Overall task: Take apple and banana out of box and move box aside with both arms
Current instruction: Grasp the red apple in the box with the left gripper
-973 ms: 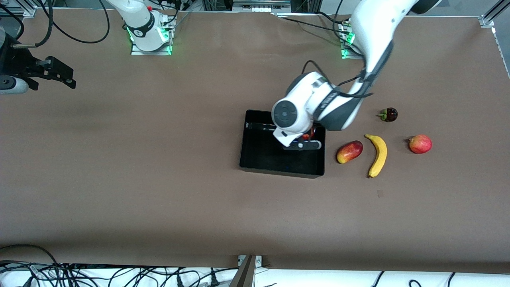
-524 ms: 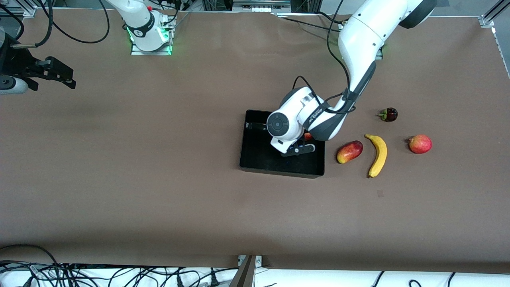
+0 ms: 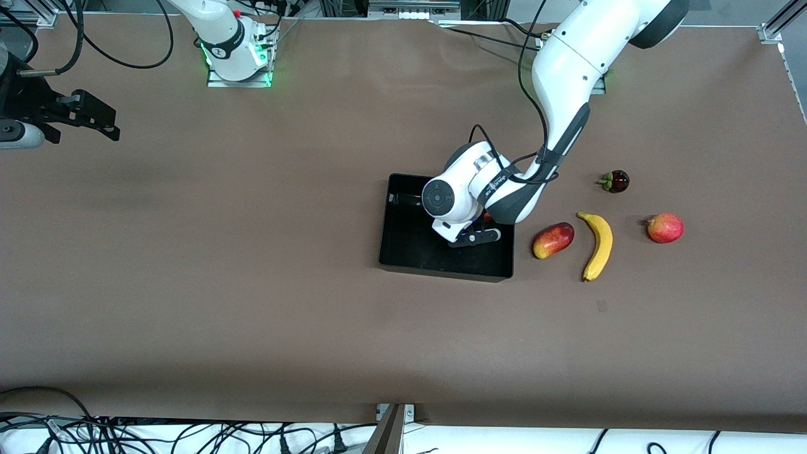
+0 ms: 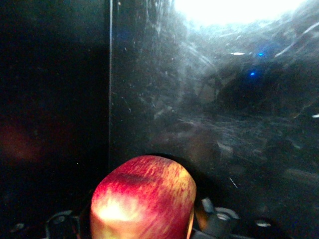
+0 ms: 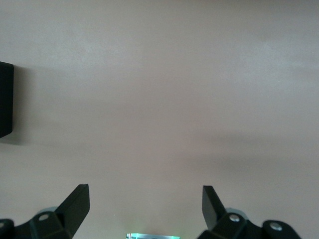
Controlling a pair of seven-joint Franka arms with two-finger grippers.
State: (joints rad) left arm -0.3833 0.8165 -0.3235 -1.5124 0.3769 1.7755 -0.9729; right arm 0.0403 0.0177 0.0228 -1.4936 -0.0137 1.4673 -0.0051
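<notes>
Front view
box: black tray on the brown surface; landmark for all below
left gripper: down inside the box, at the part toward the left arm's end; arm reaches in from its base at the top of the view; jaws hidden under the wrist here
apple: only a red sliver shows under the left wrist, inside the box
mango: red-yellow fruit on the surface just beside the box, toward the left arm's end
banana: yellow, curved, lying on the surface near the mango, farther from the box
red fruit: round, well apart from the box, past the banana
dark fruit: small, dark red with a green stem end, farther from the front camera than the banana
right gripper: at the right arm's end of the surface, well apart from the box; arm waits

Left wrist view
apple: red with a yellow patch, fills the space between the jaws; glossy black box floor and a wall seam above it
left jaws: set either side of the apple; cannot tell whether they are gripping it or loosening off it

Right wrist view
right gripper: jaws spread wide apart, nothing between them; bare surface below
box: one black corner at the frame edge
</notes>
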